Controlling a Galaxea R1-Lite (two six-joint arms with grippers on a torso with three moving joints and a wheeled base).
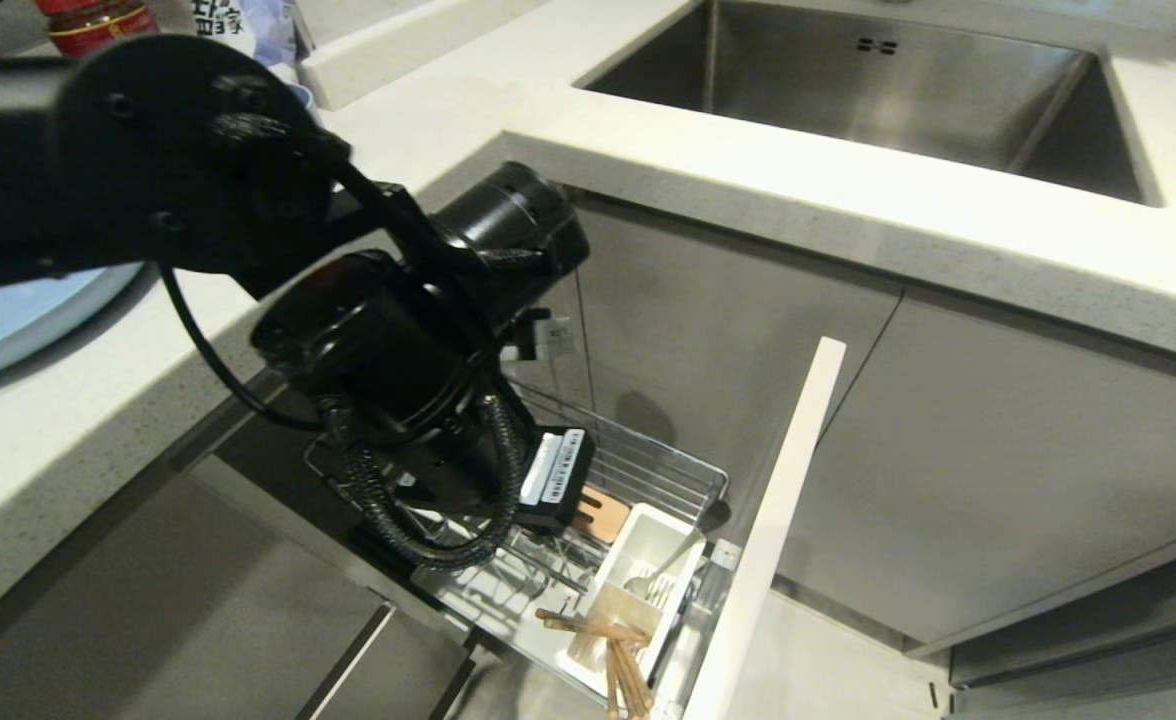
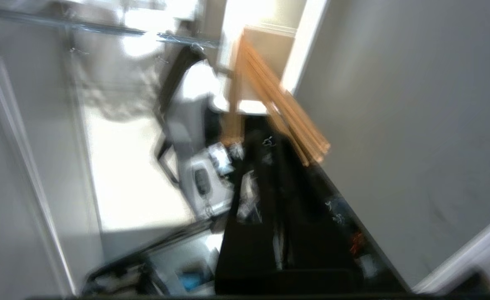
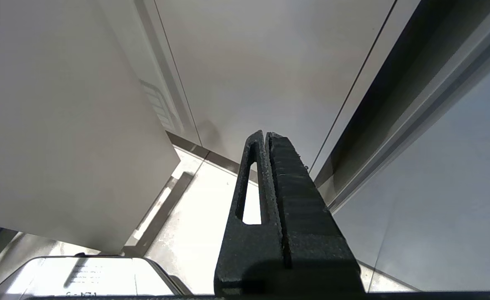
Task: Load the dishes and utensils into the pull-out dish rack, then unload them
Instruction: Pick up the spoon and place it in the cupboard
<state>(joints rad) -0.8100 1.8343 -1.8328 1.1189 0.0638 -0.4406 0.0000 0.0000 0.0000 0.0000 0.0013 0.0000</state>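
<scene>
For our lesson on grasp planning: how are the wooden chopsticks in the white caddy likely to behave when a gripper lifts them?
The chopsticks look thin and wooden, so probably stiff and light. They lie crossed and leaning out of the caddy, so they may pivot or splay if pinched near one end. Being slim, loose sticks, one could slip free of a pinch.

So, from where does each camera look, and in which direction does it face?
Head view: high on the robot, facing down at the sink, the counter and the pull-out dish rack; the left arm crosses its left side.
Left wrist view: behind the left pincer, facing the chopsticks; blurred.
Right wrist view: behind the shut right pincer, facing grey cabinet fronts and floor.
Shared: head and left wrist views both show the chopsticks.
</scene>
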